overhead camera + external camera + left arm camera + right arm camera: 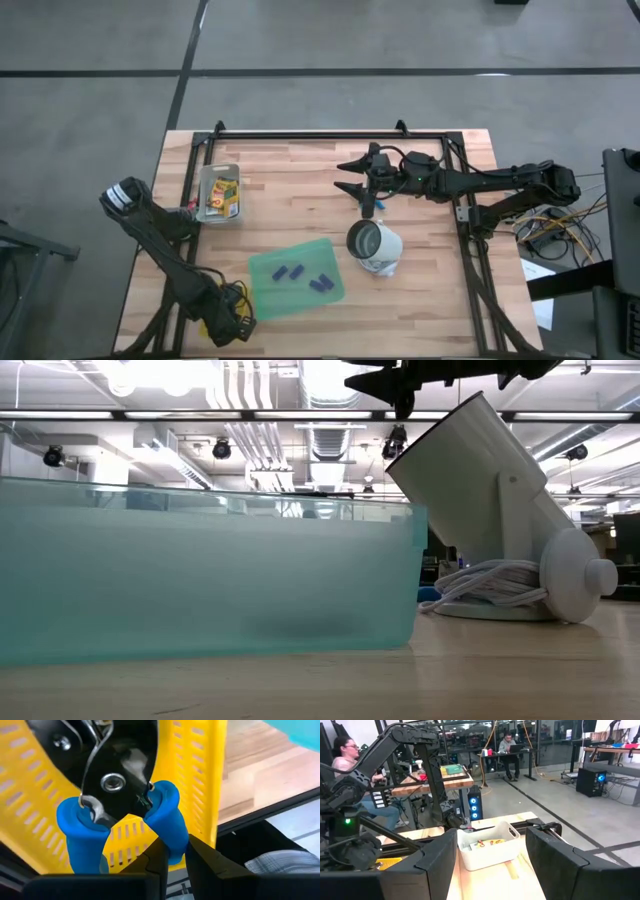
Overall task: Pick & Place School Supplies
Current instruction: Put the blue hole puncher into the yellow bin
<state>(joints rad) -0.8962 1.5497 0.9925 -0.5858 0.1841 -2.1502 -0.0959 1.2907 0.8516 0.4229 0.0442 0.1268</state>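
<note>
My left gripper (228, 322) is at the table's near left corner, over the yellow mesh basket (200, 780), and is shut on a blue-handled scissor-like tool (112, 782) with a dark metal head. My right gripper (345, 176) hangs open high over the middle of the table, nothing between its fingers (437, 857). Yellow-and-green crayon boxes (222, 200) lie in a white bin (207, 180) at the left. Several purple-blue pieces (288, 272) lie in the translucent green bin (262, 295). My left gripper pinches one of the tool's two blue handles, near its free end (172, 845), between its two fingers. The fingers slant down from above. The tool's other handle (82, 832) is free and its metal head points away from the gripper, in front of the basket's mesh. Whether the tool touches the basket, I cannot tell.
A white lamp-like thing (377, 247) with a coiled cord lies right of the green bin. A small blue thing (368, 207) shows under the right arm. A black frame (330, 132) runs along the table's far and side edges. Bare wood lies between the white bin and the right arm.
</note>
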